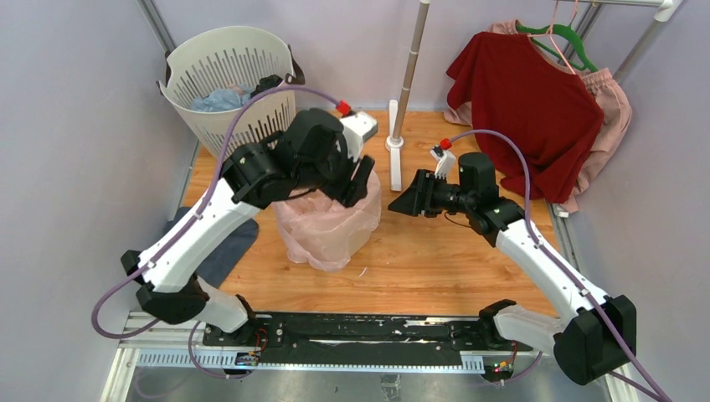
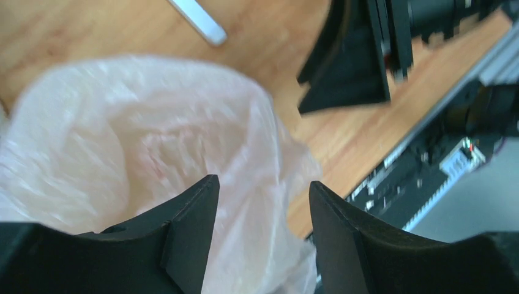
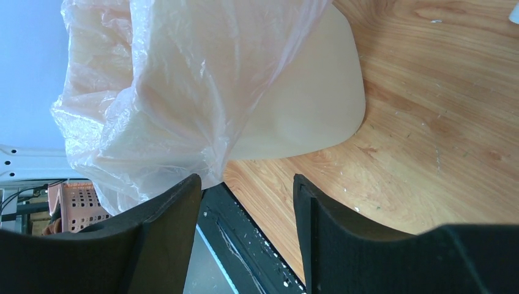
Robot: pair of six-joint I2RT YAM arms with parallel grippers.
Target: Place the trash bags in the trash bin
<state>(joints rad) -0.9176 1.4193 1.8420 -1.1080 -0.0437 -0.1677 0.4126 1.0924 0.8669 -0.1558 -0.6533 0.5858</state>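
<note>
The orange-brown wooden tabletop (image 1: 435, 268) carries everything. At its far left corner stands a wide round white basket with vertical slots (image 1: 219, 77), apart from the work.

Near the table's middle stands the plain cream-beige plastic bin (image 3: 306, 104). The thin translucent pale-pink plastic bag (image 1: 326, 228) is draped over it, hiding the rim and hanging down the outside wall in crinkled folds. In the right wrist view only the lower part of the bin's wall shows bare. Whether the bag's middle has sunk deep inside I cannot tell.

The left gripper (image 2: 262, 187) hovers directly above the bag, fingers spread, nothing between them. The right gripper (image 3: 245, 180) waits beside the bin, facing its wall, fingers likewise parted and empty.

The bag is likely very light, limp and slippery. It should crumple under any push and spring back a little, and a pinch on a single layer could slide off. A gathered fold at the overhanging edge seems the safest place to grip. The bin looks light enough to shift if tugged sideways.
</note>
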